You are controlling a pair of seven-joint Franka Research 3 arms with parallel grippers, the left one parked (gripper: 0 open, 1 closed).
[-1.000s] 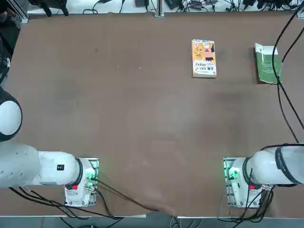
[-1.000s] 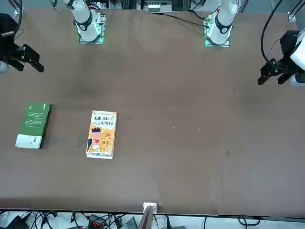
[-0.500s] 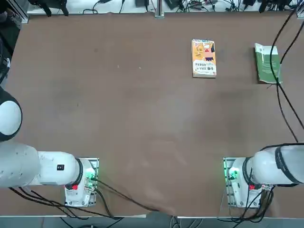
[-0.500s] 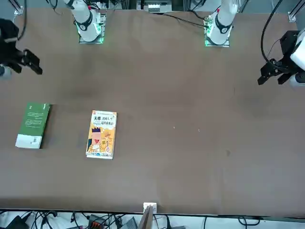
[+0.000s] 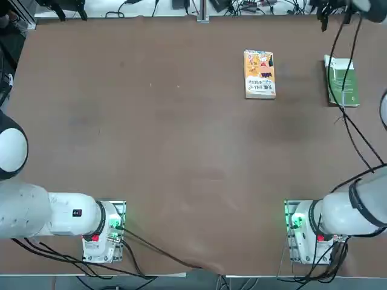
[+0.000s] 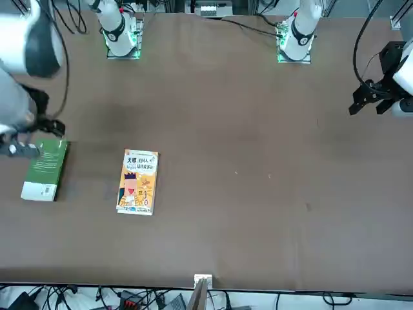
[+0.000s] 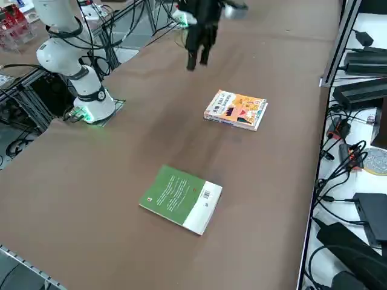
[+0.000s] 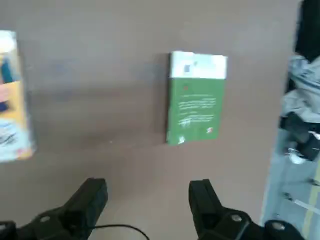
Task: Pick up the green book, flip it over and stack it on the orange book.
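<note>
Nothing completed: green book point(image 8: 197, 97) lies flat on worktop point(image 5: 151, 139), well right of orange book point(image 5: 259, 74). Right hand point(image 8: 147, 202) open, empty, above it.

Overhead and front cameras face opposite ways; the side camera looks diagonally; the wrist camera hangs nearest. All share the green book point(image 8: 197, 98).

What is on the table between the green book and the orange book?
Nothing: bare brown table separates the green book from the orange book, clearest in the top view.
</note>
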